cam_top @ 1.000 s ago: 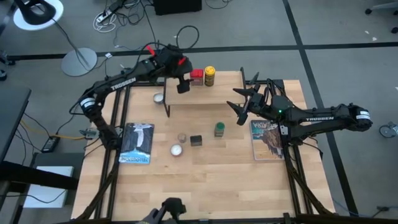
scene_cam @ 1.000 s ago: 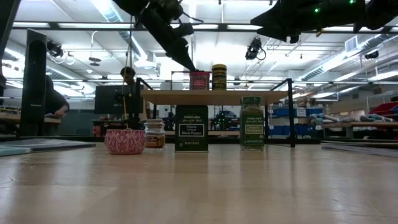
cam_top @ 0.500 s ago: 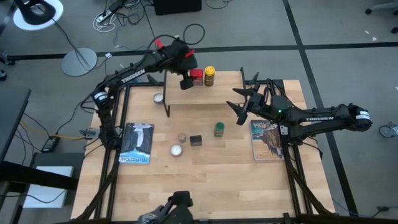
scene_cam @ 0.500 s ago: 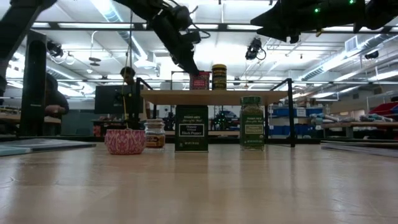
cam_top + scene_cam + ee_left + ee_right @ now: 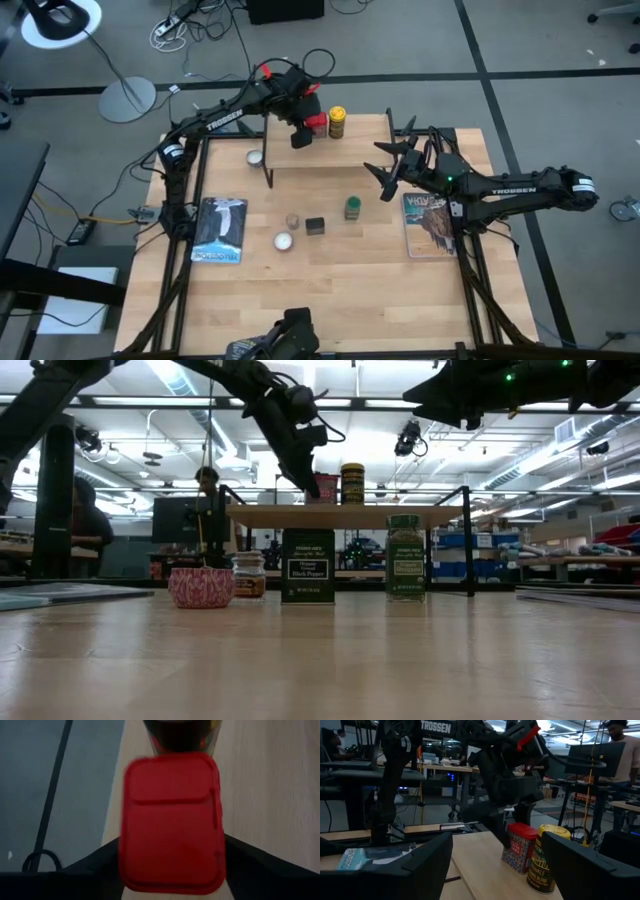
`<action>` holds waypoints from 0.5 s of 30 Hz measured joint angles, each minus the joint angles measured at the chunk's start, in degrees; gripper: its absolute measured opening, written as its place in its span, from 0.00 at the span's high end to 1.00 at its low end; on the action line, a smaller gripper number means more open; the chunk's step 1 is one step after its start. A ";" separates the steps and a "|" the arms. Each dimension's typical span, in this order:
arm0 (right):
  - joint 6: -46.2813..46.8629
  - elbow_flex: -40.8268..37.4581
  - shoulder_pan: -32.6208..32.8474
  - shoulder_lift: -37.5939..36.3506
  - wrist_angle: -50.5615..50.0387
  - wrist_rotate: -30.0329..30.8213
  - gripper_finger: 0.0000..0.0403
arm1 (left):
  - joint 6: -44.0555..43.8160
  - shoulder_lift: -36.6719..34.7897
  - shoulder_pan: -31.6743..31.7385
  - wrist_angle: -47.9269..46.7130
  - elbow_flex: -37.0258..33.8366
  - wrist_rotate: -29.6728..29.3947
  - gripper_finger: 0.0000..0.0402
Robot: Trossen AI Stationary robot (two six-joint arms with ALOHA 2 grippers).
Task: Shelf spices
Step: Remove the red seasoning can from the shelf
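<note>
A red tin (image 5: 171, 822) fills the middle of the left wrist view, its lid seen from above. The left end effector's dark fingers (image 5: 95, 870) flank it on both sides. Just beyond it stands a yellow jar (image 5: 181, 734), on the light-wood shelf (image 5: 270, 795).

The surface (image 5: 330, 260) is being viewed from overhead and at surface level; the red tin (image 5: 170, 820) is being framed closely by the left wrist, and distantly by the right.

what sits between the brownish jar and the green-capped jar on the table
The black tin stands between the small brownish jar and the green-capped jar, under and in front of the shelf. The high and low views both show this.
</note>
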 joint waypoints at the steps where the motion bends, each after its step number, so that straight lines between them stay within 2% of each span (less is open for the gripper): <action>1: 0.00 0.00 0.00 0.00 0.00 0.00 0.24 | 0.02 -0.07 -0.08 -0.01 0.07 -0.04 0.36; 6: 0.00 0.00 -0.04 0.00 0.00 0.02 0.24 | -0.18 -0.24 -0.25 -0.21 0.09 0.01 0.50; 15: 0.00 0.00 -0.04 0.00 0.00 0.02 0.24 | -3.36 -2.25 -0.71 -2.08 0.09 0.37 0.50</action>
